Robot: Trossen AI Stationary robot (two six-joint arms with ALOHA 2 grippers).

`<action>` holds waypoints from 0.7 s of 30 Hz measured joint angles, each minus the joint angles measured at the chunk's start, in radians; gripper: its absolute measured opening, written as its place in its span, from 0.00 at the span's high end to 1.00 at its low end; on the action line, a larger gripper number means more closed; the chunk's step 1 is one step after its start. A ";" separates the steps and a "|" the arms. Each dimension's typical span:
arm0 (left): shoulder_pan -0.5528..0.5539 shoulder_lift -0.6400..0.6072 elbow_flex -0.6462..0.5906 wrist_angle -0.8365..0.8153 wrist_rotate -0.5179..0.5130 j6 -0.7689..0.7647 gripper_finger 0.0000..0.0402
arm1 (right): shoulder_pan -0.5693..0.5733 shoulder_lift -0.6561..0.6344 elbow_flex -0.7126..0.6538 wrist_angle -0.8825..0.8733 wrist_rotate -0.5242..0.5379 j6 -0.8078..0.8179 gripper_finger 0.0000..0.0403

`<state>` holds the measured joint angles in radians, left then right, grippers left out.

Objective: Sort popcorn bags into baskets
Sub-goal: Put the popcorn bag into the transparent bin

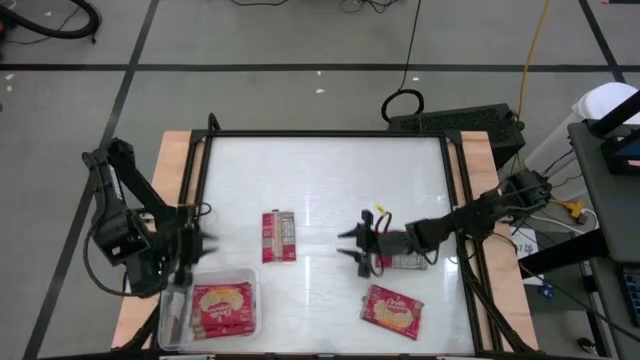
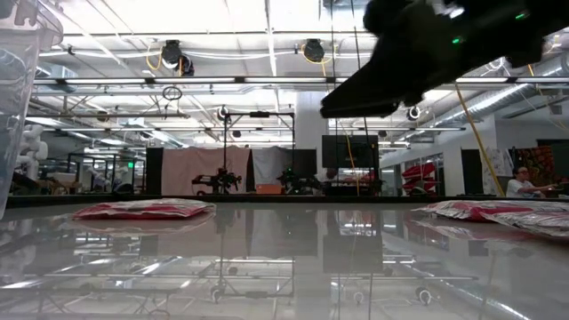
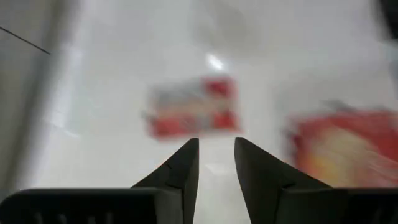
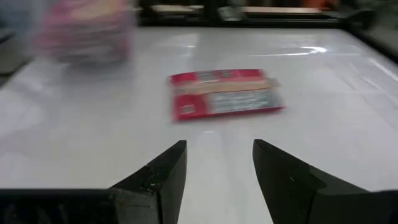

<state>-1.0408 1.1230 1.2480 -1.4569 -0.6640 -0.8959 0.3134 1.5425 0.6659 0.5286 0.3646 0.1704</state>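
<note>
Two hands | right hand [image 1: 352,243] open over table | left hand [image 1: 205,243] narrow above basket [image 1: 245,280]

Legible text: "Orville" on front right bag

You see third popcorn bag [image 1: 405,262] near tabletop's right edge mostly covered by right arm [image 1: 450,225]. Clear basket [image 1: 210,305] at front left corner: rim just above high view's bottom edge, only wall sliver [image 2: 20,98] in low view. Left wrist view blurred; print on middle bag [image 3: 194,107] unreadable to you. Bag count inside basket: cannot tell.
</note>
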 joint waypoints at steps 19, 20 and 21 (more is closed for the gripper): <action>0.255 -0.223 -0.355 0.560 -0.205 0.476 0.74 | -0.315 0.001 0.000 0.121 -0.260 -0.012 0.56; 0.265 -0.232 -0.388 0.638 -0.173 0.522 0.74 | -0.311 0.002 0.000 0.124 -0.256 -0.005 0.56; 0.276 -0.237 -0.415 0.714 -0.153 0.559 0.74 | -0.304 0.013 0.000 0.142 -0.243 0.010 0.56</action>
<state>-0.7644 0.8865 0.8328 -0.7433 -0.8165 -0.3373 0.0094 1.5551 0.6659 0.6705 0.1212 0.1807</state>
